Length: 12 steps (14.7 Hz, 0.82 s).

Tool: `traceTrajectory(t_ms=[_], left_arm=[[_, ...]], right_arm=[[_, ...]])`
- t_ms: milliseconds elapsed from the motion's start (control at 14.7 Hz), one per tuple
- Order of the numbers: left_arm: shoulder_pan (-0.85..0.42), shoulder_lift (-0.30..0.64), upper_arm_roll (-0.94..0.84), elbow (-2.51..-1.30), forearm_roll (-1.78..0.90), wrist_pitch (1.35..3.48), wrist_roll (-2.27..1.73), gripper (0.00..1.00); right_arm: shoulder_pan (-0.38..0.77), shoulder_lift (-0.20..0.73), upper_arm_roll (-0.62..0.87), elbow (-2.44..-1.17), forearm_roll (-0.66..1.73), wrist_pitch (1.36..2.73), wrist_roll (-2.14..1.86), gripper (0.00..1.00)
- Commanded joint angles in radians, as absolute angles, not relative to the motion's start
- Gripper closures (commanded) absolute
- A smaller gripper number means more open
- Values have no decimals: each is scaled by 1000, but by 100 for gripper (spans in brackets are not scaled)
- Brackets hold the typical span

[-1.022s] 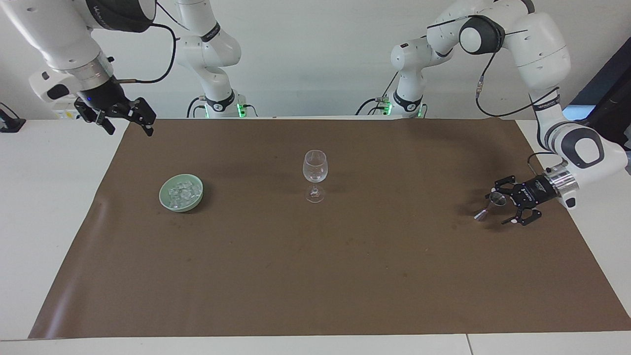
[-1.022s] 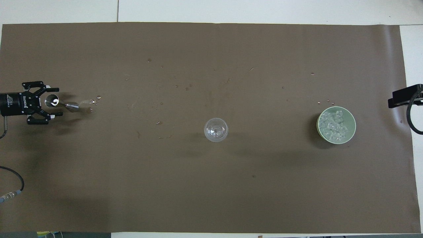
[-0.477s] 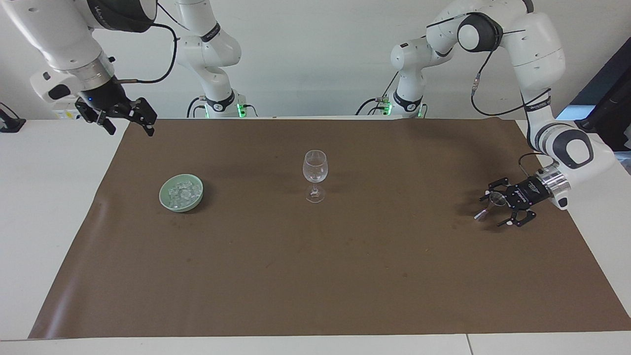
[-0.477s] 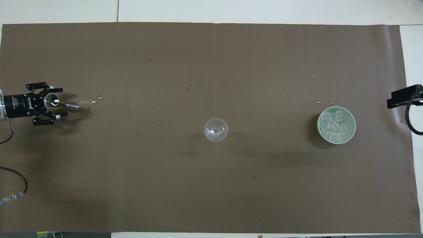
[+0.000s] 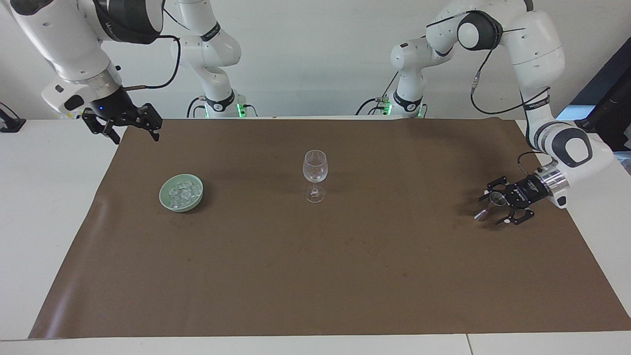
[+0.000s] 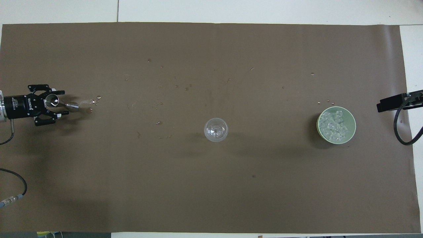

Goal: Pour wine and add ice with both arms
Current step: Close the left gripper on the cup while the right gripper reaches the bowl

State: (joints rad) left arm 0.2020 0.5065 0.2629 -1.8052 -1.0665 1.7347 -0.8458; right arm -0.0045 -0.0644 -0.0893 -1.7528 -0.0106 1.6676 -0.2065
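A clear wine glass stands mid-mat on the brown mat. The ice lies as several clear cubes in a pale green bowl toward the right arm's end. Wine itself is out of view. At the left arm's end, my left gripper is low and slants downward. It is open, one finger on either side of the upper cup of a small metal jigger. My right gripper hangs open and empty over the mat's edge at the right arm's end.
The brown mat covers most of the white table. Small droplets lie on the mat beside the jigger and scattered toward the glass. A black cable hangs over the mat's edge from the left arm.
The left gripper's fingers have drawn in around the jigger's cup. The right gripper has shifted a little toward the bowl. Glass, bowl and ice have not moved.
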Motion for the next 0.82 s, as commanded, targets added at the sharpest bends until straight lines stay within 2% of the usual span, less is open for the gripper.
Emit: traceTrajectory(t_ms=[0, 341, 477, 681, 749], left_arm=[[193, 474, 265, -1847, -1085, 1741, -798, 100], [193, 474, 265, -1832, -1120, 1715, -793, 100], [187, 471, 264, -1824, -1138, 1689, -793, 100], [112, 433, 261, -1828, -1164, 1684, -811, 100], [72, 405, 264, -1825, -1164, 1684, -852, 100]], right_arm=[[18, -112, -87, -1880, 0, 1773, -299, 0], [20, -72, -87, -1980, 0, 1943, -465, 0], [20, -67, -87, -2060, 0, 2034, -478, 0], [37, -48, -87, -2121, 2, 2152, -529, 0], [44, -35, -87, -2129, 2, 2164, -549, 5]])
